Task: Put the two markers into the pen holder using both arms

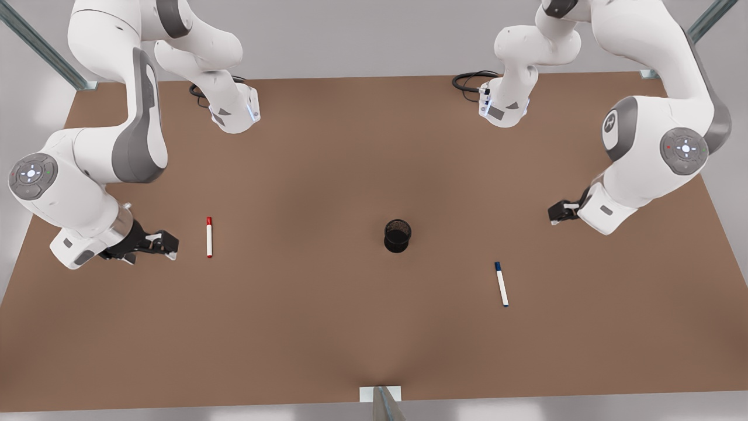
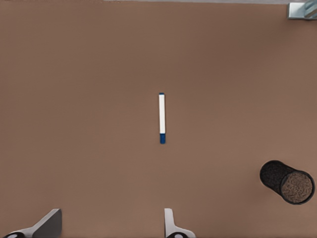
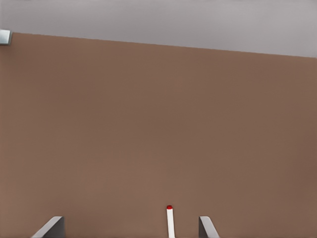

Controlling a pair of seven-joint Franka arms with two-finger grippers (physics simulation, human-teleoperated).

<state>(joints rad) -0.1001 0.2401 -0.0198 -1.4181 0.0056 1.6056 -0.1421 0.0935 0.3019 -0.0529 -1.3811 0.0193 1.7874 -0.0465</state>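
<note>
Still approach step: left gripper (image 1: 555, 213) wide open off to the side of blue marker (image 2: 162, 118); right gripper (image 1: 166, 244) wide open beside red marker (image 1: 209, 237); next, descend, grasp; cup (image 1: 398, 235) empty.

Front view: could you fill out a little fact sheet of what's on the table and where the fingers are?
red-capped marker: lying flat, front view's left
blue-capped marker: lying flat, front view's right
pen holder: upright between them, no marker inside
right gripper: beside red-capped marker, fingers open, holding nothing
left gripper: front view's right, apart from blue-capped marker, fingers open
table: brown
</note>
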